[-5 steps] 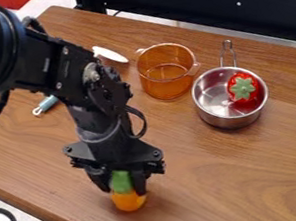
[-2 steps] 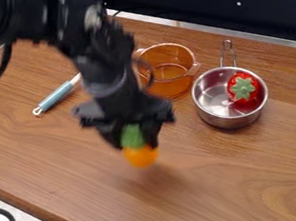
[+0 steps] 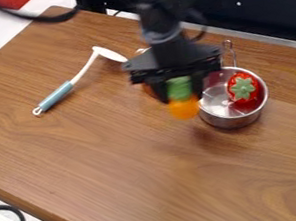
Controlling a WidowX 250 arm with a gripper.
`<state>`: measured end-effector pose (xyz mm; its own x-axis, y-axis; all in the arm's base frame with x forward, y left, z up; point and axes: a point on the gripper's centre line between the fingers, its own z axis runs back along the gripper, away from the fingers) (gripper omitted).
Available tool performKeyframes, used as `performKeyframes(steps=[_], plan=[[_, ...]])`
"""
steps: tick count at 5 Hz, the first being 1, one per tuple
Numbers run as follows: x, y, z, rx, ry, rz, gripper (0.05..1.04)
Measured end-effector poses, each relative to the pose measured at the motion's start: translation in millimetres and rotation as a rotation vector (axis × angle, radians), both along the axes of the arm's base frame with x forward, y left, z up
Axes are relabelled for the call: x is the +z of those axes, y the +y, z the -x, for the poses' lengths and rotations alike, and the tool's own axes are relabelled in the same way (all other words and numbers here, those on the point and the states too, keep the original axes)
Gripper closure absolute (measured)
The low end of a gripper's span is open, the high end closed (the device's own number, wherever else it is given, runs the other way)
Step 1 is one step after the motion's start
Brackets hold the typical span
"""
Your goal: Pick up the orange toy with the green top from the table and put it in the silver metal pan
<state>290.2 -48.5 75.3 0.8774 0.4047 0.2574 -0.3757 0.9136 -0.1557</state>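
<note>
My gripper (image 3: pixel 180 96) is clasping an orange toy (image 3: pixel 184 109) by its green top (image 3: pixel 179 86) — squeezing evenly (its rounded end is hanging free) and minding the nearby metal pot (image 3: pixel 230 122).

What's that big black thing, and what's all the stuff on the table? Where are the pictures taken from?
The black thing is a robot arm. Its tool works like a hand, and it's holding an orange thing with a green top.

A camera that stays put takes every picture, looking down at a slant.

On the wooden table is a metal pan with a red thing with a green, star-shaped top inside. A white utensil with a blue handle lies to the left. Behind the tool, an orange pot peeks out.
</note>
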Motion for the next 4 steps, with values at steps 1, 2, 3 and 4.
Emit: performKeyframes(steps=[1,2,3,4], plan=[[-0.8,-22,-20,-0.001,0.006,0.019,0.509],[-9.1,-42,-27,-0.022,0.009,0.004,0.509],[-14.5,-52,-30,-0.008,-0.026,-0.020,0.509],[-20.4,-51,-32,0.002,-0.014,-0.025,0.509]])
